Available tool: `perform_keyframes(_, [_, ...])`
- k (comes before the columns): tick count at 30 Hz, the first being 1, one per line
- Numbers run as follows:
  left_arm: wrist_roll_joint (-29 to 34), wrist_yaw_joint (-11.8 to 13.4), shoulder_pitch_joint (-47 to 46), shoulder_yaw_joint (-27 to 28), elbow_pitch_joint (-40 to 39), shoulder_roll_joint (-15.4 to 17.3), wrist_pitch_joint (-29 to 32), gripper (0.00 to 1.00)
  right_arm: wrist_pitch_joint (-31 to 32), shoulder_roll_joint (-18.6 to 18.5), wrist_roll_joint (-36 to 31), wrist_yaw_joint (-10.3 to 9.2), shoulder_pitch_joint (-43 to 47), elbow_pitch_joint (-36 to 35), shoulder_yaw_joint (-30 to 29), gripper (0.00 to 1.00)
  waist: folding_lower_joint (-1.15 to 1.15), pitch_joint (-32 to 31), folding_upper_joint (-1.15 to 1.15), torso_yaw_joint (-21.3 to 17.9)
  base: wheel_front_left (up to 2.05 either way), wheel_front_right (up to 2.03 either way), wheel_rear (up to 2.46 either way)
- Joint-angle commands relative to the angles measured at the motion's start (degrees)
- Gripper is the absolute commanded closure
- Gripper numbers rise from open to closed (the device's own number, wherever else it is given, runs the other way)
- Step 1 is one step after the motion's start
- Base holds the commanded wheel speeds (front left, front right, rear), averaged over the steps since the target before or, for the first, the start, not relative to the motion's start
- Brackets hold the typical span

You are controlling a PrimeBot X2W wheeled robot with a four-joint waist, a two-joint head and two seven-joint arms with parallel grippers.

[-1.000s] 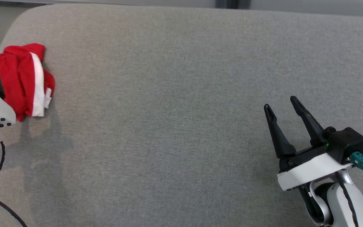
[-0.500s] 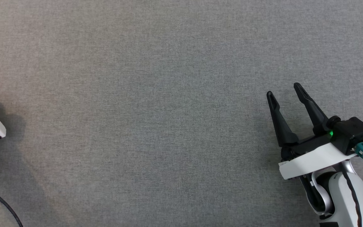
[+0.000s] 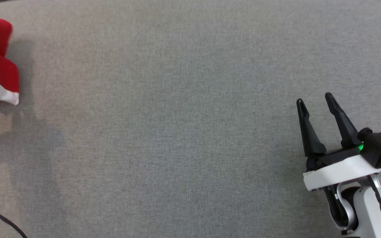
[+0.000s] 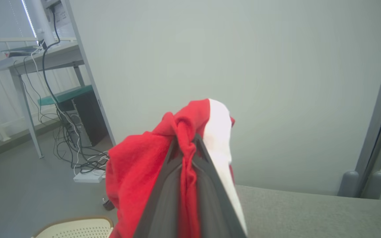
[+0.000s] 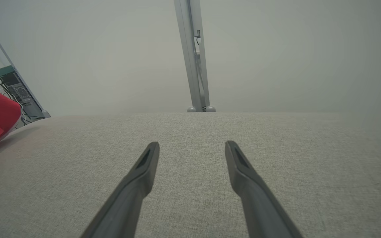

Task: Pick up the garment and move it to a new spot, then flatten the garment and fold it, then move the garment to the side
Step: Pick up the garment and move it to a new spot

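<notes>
Your garment (image 4: 134, 172), red with a white band, hangs bunched over the tabletop's (image 3: 190, 132) far left edge, clamped between the left fingers (image 4: 164, 205); you're in the pick-up-and-move step, I judge; next, carry it inward and set it down; the right fingers (image 3: 306, 132) stand apart, empty, well away; cables (image 4: 81, 162) lie on the floor past the edge.

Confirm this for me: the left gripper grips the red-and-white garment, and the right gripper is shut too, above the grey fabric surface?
Not quite: the right gripper is open above the grey fabric surface, fingers spread, as the right wrist view shows. The left gripper does grip the red-and-white garment.
</notes>
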Motion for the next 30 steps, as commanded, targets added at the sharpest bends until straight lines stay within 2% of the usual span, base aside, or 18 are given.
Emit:
perform_keyframes(1, [1.42,0.99,3.07,1.1,-5.46,-0.92,-0.18,1.0,-0.67,0.22,0.4,0.01,1.07,0.3,-0.53,0.0,0.0,-2.27,0.0,-0.55,0.0,0.0,0.0])
perform_keyframes(2, [1.42,0.99,3.07,1.1,-5.46,-0.92,-0.18,1.0,-0.67,0.22,0.4,0.01,1.07,0.3,-0.53,0.0,0.0,-2.27,0.0,-0.55,0.0,0.0,0.0])
perform_keyframes(7, [4.95,3.19,14.46,1.47,-21.5,-4.63,-0.19,1.0,-1.04,0.92,0.73,0.01,3.04,1.12,-1.07,0.0,0.0,-5.98,0.0,-1.79,0.0,0.0,0.0])
perform_keyframes(12, [7.53,4.99,24.7,-2.01,-32.69,-8.11,0.18,1.0,-1.4,1.46,1.16,0.01,4.64,1.91,-1.19,0.0,0.0,-8.46,0.0,-3.77,0.0,0.0,0.0])
perform_keyframes(15, [9.32,5.64,31.16,-6.02,-38.04,-9.9,3.02,1.0,-1.73,1.72,1.77,0.01,5.66,2.79,-0.9,0.0,0.0,-10.11,0.0,-6.2,0.0,0.0,0.0])
perform_keyframes(22, [11.12,4.59,36.87,-13.43,-40.15,-12.46,6.96,1.0,-2.6,1.85,2.97,0.01,6.55,4.06,-0.09,0.0,0.0,-10.91,0.0,-12.12,0.0,0.0,0.0])
perform_keyframes(30, [12.4,-0.43,32.23,-20.81,-33.45,-13.84,7.82,1.0,-4.72,1.88,5.89,0.01,5.21,5.91,1.0,0.0,0.0,-8.63,0.0,-19.87,0.0,0.0,0.0])
